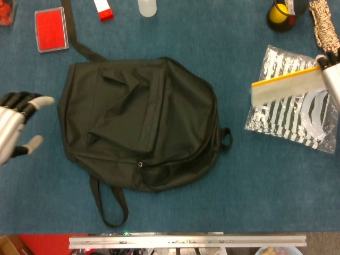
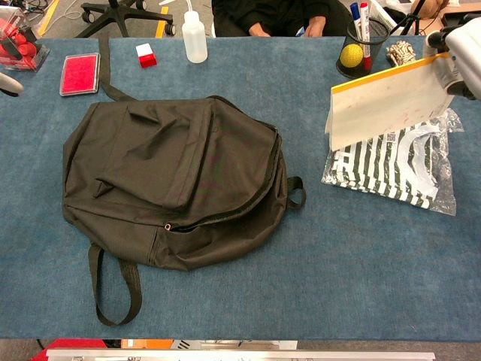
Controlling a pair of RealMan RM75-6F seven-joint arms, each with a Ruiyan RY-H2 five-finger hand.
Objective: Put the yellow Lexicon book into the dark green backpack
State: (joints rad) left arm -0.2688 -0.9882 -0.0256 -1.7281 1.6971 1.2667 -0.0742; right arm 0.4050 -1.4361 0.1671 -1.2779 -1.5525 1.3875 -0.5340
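Observation:
The dark green backpack [image 1: 138, 122] [image 2: 173, 173] lies flat in the middle of the blue table, its zipper line curving along the near right side. My right hand [image 1: 332, 79] [image 2: 462, 53] grips the yellow Lexicon book [image 1: 287, 86] [image 2: 387, 101] by its far end. The book hangs tilted in the air above the striped bag, to the right of the backpack and well apart from it. My left hand [image 1: 16, 130] hovers to the left of the backpack with its fingers spread and nothing in it. Only a fingertip of the left hand [image 2: 9, 83] shows in the chest view.
A striped plastic bag [image 1: 297, 114] [image 2: 391, 165] lies under the book. Along the far edge stand a red box [image 1: 51, 29], a red-and-white block [image 1: 103, 9], a white bottle [image 2: 194, 37], a pen cup with a yellow ball [image 2: 353, 54] and a rope bundle [image 1: 325, 24].

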